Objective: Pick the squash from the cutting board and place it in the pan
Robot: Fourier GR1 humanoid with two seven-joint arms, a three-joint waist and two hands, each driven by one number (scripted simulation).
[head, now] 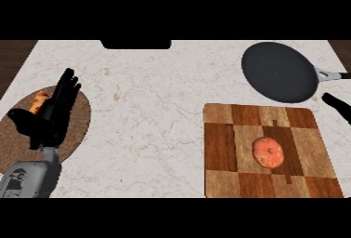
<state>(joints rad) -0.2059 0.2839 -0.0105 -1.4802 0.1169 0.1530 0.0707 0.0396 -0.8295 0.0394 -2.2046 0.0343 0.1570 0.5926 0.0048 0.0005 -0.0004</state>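
An orange squash (269, 152) lies near the middle of the checkered wooden cutting board (226, 139) at the lower right. A dark round pan (280, 70) with a grey handle sits at the upper right, beyond the board. My left hand (49, 116) stands open with fingers up at the left, far from the squash. Only a black part of my right hand (339, 106) shows at the right edge, just past the board's far right corner and below the pan's handle; whether it is open or shut cannot be told.
A round brown mat (77, 122) lies at the left, partly behind my left hand, with an orange item (39, 101) on it. A dark shape (136, 44) sits at the counter's far edge. Pale marble counter (151, 107) spreads between mat and board.
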